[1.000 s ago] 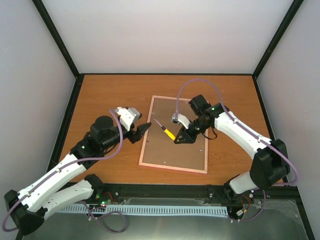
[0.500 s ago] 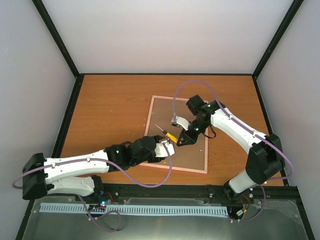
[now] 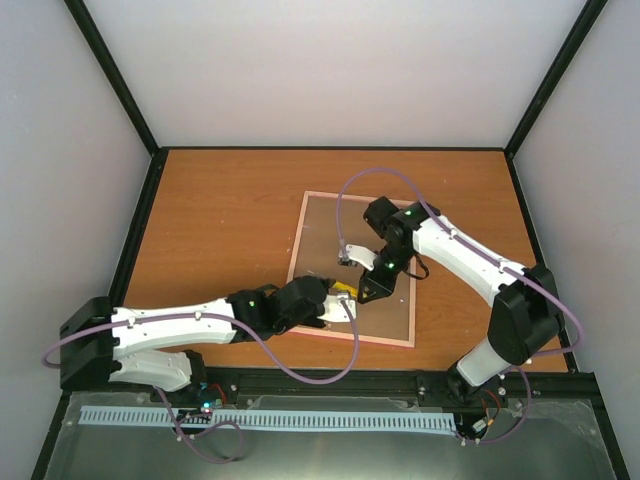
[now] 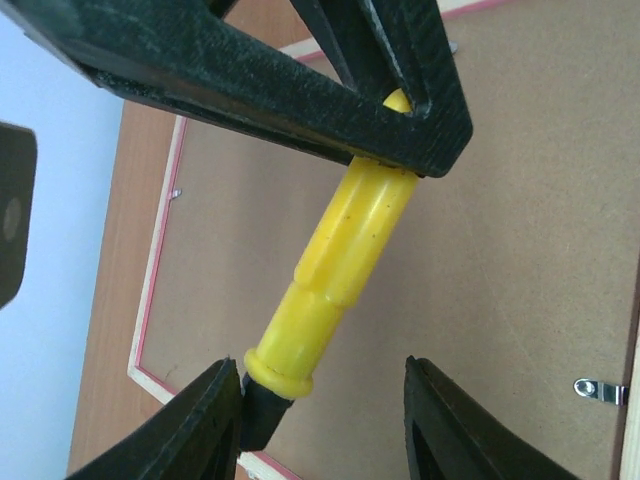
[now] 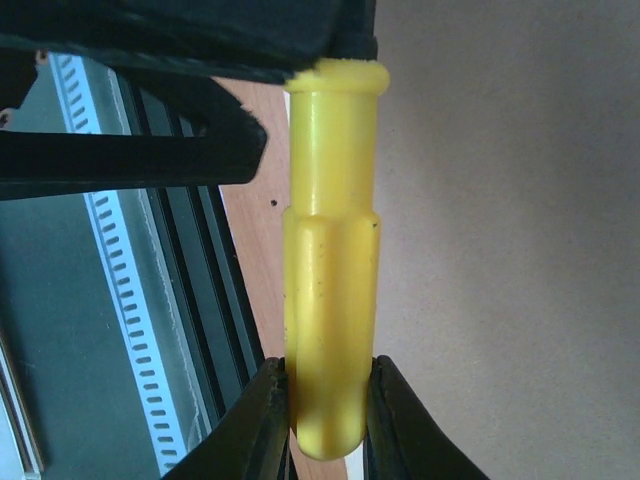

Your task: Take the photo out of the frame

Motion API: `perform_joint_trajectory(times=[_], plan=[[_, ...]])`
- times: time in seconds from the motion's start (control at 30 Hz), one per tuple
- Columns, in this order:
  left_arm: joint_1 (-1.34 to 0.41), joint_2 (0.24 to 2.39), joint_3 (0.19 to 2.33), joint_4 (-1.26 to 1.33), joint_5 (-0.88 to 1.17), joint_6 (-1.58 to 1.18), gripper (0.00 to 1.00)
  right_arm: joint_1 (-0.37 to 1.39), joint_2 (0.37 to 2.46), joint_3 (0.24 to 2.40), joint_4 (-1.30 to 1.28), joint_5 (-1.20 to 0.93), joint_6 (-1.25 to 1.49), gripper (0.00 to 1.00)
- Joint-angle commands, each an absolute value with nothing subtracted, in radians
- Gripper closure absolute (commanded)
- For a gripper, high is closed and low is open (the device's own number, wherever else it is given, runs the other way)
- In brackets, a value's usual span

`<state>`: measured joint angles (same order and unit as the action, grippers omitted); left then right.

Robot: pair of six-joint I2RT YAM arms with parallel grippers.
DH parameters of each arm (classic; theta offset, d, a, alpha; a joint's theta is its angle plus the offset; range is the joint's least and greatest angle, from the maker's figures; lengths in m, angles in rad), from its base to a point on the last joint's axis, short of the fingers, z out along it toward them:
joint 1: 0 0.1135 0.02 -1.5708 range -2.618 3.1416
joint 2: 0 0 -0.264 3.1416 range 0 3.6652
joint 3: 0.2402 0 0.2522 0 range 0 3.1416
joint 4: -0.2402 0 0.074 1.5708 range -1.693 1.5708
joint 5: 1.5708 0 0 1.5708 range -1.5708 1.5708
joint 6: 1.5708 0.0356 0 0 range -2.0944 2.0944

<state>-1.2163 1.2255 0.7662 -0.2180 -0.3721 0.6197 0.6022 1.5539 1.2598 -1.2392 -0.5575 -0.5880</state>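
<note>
Right wrist view: shows the fingers (image 5: 262, 425) of the right gripper (image 5: 328, 425) squeezed tight on the round end of a yellow screwdriver (image 5: 330, 280). Holds it over a brown backing board (image 5: 500, 250). Left wrist view: shows the fingers (image 4: 195, 435) of the left gripper (image 4: 322, 425) apart, one on each side of the screwdriver's other end, by its little ring. Comes very close to one finger there, maybe touching; leaves a gap to the other finger. Not squeezed shut on it. Shows a small metal clip (image 4: 600, 390) at the board's edge. Top view: puts the two grippers nose to nose over the near part of the frame (image 3: 296, 240). Shows the frame lying flat on the wooden table (image 3: 220, 220), back side up, thin pink edge all around, with the brown board filling it. Cannot see the photo. Has the left arm (image 3: 170, 325) reaching in low from the left and the right arm (image 3: 460, 250) bending in from the right.
</note>
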Motion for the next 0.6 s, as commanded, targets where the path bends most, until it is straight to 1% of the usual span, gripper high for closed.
perform_joint_trajectory(times=[0.0, 0.1, 0.17, 0.27, 0.33, 0.4, 0.5, 0.57], plan=[[-1.227, 1.263, 0.797, -0.184, -0.408, 0.679, 0.56, 0.637, 1.566, 1.276, -1.284, -0.56, -0.618, 0.97], [-1.228, 1.265, 0.786, -0.169, -0.423, 0.695, 0.63, 0.646, 1.572, 1.278, -1.296, -0.557, -0.62, 0.97], [-1.227, 1.268, 0.778, -0.153, -0.434, 0.702, 0.65, 0.649, 1.574, 1.28, -1.304, -0.556, -0.625, 0.97], [-1.228, 1.27, 0.766, -0.134, -0.428, 0.706, 0.64, 0.651, 1.577, 1.287, -1.316, -0.563, -0.627, 0.97], [-1.228, 1.277, 0.759, -0.135, -0.422, 0.711, 0.59, 0.652, 1.58, 1.295, -1.33, -0.57, -0.632, 0.97], [-1.229, 1.288, 0.749, -0.133, -0.426, 0.718, 0.57, 0.652, 1.586, 1.302, -1.344, -0.575, -0.638, 0.97], [-1.232, 1.299, 0.743, -0.129, -0.433, 0.722, 0.59, 0.653, 1.591, 1.309, -1.352, -0.578, -0.64, 0.97], [-1.233, 1.298, 0.737, -0.12, -0.437, 0.726, 0.63, 0.653, 1.599, 1.315, -1.359, -0.578, -0.645, 0.97]])
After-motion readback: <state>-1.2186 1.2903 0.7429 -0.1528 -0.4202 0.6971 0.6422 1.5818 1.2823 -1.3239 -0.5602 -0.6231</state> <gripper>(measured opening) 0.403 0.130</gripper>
